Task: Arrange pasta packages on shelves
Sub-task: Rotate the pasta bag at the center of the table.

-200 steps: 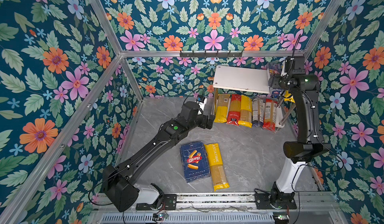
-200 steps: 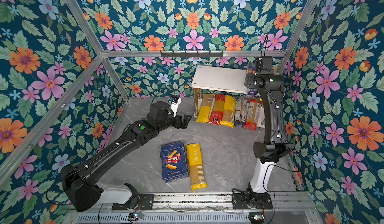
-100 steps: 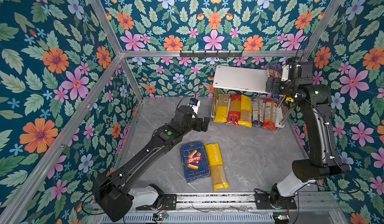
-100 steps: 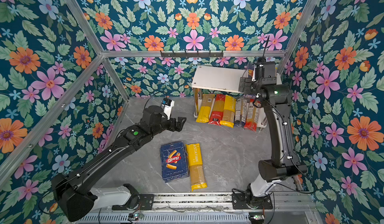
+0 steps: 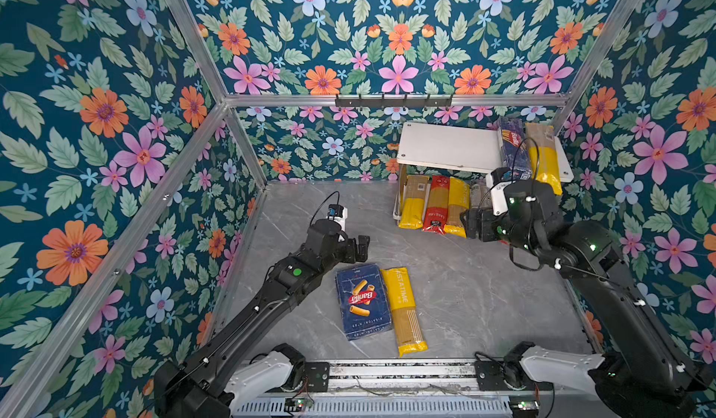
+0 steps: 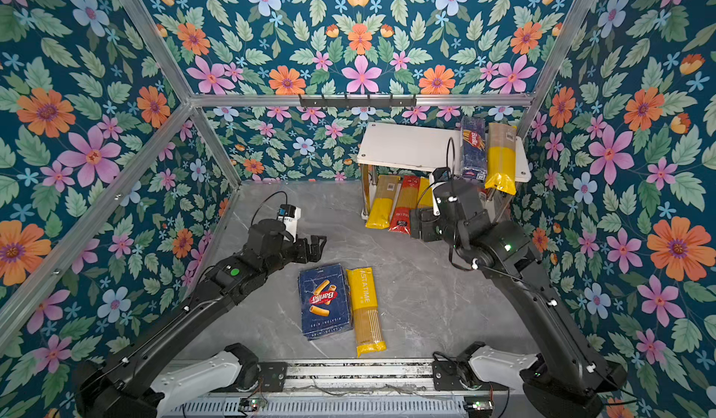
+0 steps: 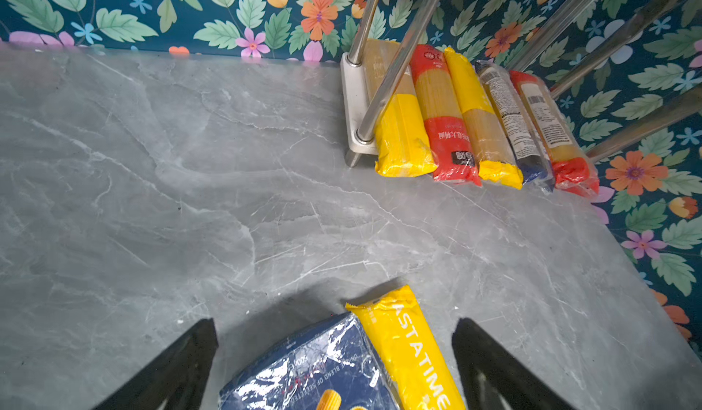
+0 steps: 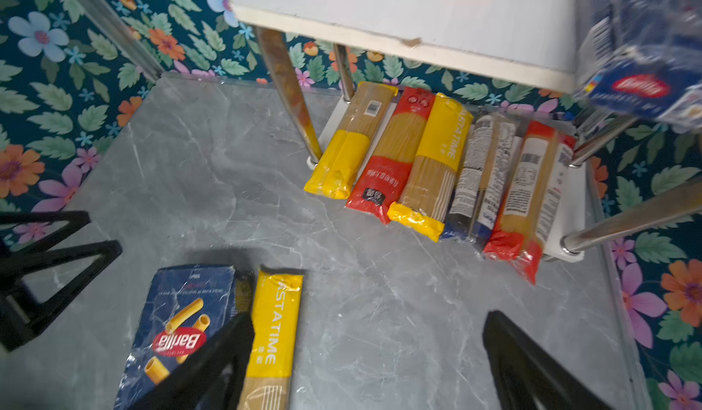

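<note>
**Left arm.** My left gripper (image 5: 357, 246) hangs over the grey marble worktop (image 5: 465, 300), just beyond the far end of the Barilla rigatoni pack (image 5: 362, 300). Its jaws are spread wide and grip nothing (the left wrist view shows the pack's end, the yellow Pastatime bag and worktop in the gap).

**Right arm.** My right gripper (image 5: 470, 222) is raised in front of the lower tier of the shelves (image 5: 445, 147). The right wrist view shows its jaws wide apart and empty.

**Worktop.** The rigatoni pack is wide, dark blue and lies flat near the front centre. A yellow Pastatime spaghetti bag (image 5: 403, 311) lies lengthwise along its right edge, touching it.

**Shelves.** The rack stands in the far right corner, below the black hook rail (image 5: 393, 100).
- **Upper board:** A narrow Barilla spaghetti pack (image 5: 513, 148) and a yellow-and-clear spaghetti bag (image 5: 544, 156) lie side by side at its right end. Both overhang the front edge.
- **Lower board** (image 8: 566, 206): Five bags lie side by side, pressed together, with their near ends sticking out past the front edge:
  - a yellow-ended bag (image 5: 412, 207)
  - a red bag (image 5: 436, 207)
  - a second Pastatime bag (image 5: 457, 210)
  - a clear bag with a dark-blue end (image 8: 475, 176)
  - a clear bag with a red end (image 8: 528, 191)

In both top views my right arm hides the last two.
</note>
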You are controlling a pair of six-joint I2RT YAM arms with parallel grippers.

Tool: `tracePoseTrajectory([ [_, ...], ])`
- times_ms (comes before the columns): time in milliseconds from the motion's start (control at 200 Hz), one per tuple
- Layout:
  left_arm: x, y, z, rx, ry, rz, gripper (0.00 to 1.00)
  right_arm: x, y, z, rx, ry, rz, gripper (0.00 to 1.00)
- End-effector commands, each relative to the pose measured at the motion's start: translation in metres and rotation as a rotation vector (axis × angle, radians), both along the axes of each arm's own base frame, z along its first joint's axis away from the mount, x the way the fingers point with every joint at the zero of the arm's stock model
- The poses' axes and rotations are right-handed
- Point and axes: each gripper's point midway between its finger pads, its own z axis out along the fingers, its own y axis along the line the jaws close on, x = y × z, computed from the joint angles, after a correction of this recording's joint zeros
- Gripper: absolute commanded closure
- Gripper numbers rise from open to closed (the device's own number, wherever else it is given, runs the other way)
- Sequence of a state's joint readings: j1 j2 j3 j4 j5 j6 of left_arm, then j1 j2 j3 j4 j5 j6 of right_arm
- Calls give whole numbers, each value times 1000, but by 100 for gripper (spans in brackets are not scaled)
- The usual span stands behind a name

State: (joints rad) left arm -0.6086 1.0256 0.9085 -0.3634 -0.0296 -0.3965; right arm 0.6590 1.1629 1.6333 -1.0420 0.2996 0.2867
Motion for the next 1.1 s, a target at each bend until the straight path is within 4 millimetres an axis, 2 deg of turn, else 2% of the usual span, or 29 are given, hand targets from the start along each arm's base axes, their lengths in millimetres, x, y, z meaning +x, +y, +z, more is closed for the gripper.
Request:
tracePoseTrajectory([
  [0, -6, 11, -18, -8, 49, 53, 0, -12, 13, -13, 5, 5, -15, 6],
  [180, -16, 19, -40, -21, 94, 87, 0, -37, 38, -62, -35, 102, 47, 6],
  [380, -25, 32, -31, -39, 65, 122, 0, -63, 51, -140, -26, 279, 71, 7],
  [490, -29, 40, -35, -29, 66, 147, 0, -77, 59, -173, 3, 356, 84, 7],
  [575, -34, 45, -49, -18, 91, 164, 0, -84, 64, -194, 1, 396, 80, 7],
  [750, -42, 50, -78, -12, 148, 185, 0, -98, 87, -235, 23, 483, 104, 7],
  [930, -47, 53, -86, -20, 163, 196, 0, -104, 110, -273, -9, 560, 120, 7],
  [1095, -49, 56, -90, -20, 171, 211, 0, -105, 128, -295, -34, 598, 139, 7],
])
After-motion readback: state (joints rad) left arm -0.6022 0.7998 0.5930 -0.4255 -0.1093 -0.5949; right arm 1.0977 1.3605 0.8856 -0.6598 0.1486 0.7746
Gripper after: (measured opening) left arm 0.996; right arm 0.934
